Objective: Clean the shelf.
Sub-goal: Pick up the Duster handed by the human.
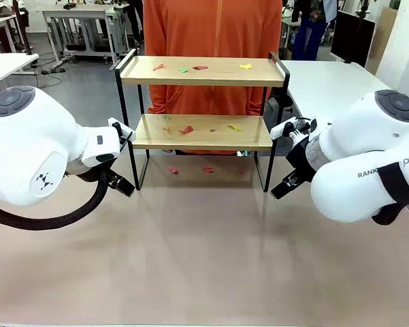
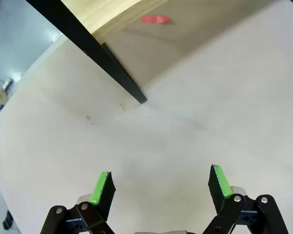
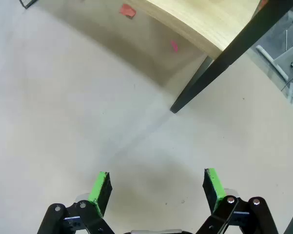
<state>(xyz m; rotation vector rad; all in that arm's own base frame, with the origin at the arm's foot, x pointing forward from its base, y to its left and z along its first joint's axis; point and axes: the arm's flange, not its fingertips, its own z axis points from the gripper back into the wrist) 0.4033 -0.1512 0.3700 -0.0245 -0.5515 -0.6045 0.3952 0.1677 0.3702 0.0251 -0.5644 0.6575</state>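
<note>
Person (image 1: 211,27) cut off at top edge, torso partly behind shelf (image 1: 203,71). Coloured scraps (image 1: 186,129) on boards too small to identify. Wrist views crop shelf at top edge.

Right gripper (image 3: 157,174) jaws apart (wide) over table (image 3: 63,97); shelf (image 3: 209,24) leg ahead.

We see a robotics lab: white robot arms (image 1: 27,150) at eight and four o'clock, work desks (image 1: 82,11) at eleven, a dark monitor (image 1: 352,37) at one, grey floor (image 1: 88,88).
</note>
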